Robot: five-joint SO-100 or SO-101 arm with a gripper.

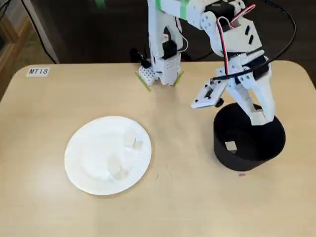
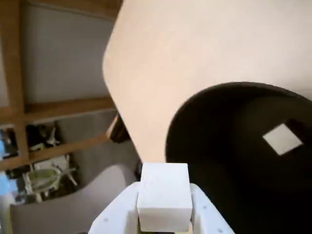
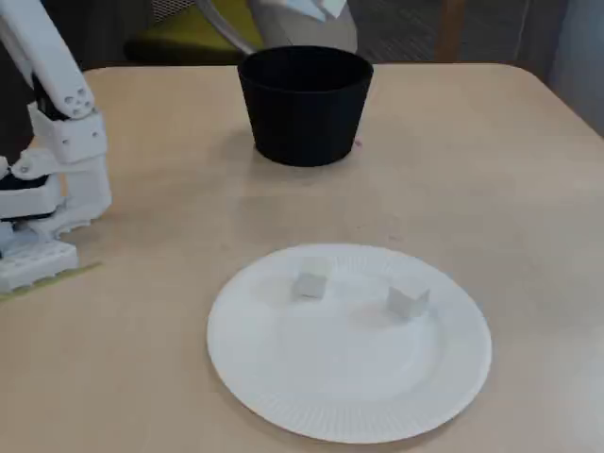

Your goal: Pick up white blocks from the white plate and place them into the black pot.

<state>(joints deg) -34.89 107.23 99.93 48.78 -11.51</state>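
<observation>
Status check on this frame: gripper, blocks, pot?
Gripper shut on white block, above black pot rim. One block inside pot. Others on white plate. Nothing blocking.

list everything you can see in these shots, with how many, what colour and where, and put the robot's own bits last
white blocks on the plate: two clearly seen in a fixed view, off-white, near the plate's middle; the other fixed view hints at more, count unsure.
white block in the pot: one, off-white, lying on the pot's floor.
white block in the gripper: one, white, pinched between the fingers above the pot's edge.
white plate: one, white, ribbed rim, on the table left of the pot in a fixed view.
black pot: one, matte black, upright.
table: one, light wood.
label: one, white, table's far-left corner.
gripper: one, white, over the pot.
arm base: one, white, far table edge.
</observation>
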